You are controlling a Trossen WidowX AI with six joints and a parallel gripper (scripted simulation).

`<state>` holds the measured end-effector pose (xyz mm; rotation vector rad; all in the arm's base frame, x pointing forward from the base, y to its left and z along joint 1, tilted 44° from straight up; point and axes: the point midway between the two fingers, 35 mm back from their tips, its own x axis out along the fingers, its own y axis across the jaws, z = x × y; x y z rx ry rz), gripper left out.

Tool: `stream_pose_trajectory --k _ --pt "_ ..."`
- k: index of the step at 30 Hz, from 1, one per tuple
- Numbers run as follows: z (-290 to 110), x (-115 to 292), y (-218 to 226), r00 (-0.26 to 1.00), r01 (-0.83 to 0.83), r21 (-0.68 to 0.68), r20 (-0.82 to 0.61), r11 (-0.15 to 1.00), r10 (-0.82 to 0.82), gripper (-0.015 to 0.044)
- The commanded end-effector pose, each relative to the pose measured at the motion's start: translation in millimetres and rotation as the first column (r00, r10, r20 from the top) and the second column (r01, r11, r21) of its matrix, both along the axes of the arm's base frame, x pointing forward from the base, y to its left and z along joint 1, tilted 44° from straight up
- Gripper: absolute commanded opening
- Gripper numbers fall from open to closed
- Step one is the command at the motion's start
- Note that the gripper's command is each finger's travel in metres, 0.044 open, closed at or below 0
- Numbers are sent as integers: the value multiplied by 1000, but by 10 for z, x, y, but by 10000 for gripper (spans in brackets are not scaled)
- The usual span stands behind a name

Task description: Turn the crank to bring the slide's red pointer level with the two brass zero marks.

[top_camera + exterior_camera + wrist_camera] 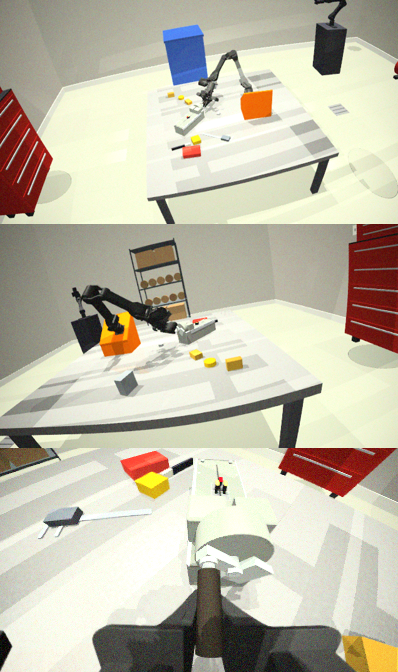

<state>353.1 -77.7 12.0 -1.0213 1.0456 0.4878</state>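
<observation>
Cranking step: claw [208, 640] clamped on handle [208, 608]. Pointer [219, 482] near marks (alignment unclear); next: fine turn, release.

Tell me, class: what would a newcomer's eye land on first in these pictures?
Probably the bright orange block standing by the arm's base at the table's far side, and the tall blue cabinet on the floor behind the table. Then the gripper mid-table, shut on the dark crank handle of the pale slide machine.
</observation>
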Motion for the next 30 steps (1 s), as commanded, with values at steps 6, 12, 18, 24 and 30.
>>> stream_pose_trajectory --k 6,12,18,24,30 --pt "94 45 28 1000 -4 4 18 1000 4 0" --pt "102 51 27 1000 -4 4 18 1000 4 0" --pt "108 55 27 1000 -4 4 18 1000 4 0" --pt "113 59 27 1000 -4 4 18 1000 4 0" --pt "117 62 26 1000 -4 4 18 1000 4 0"
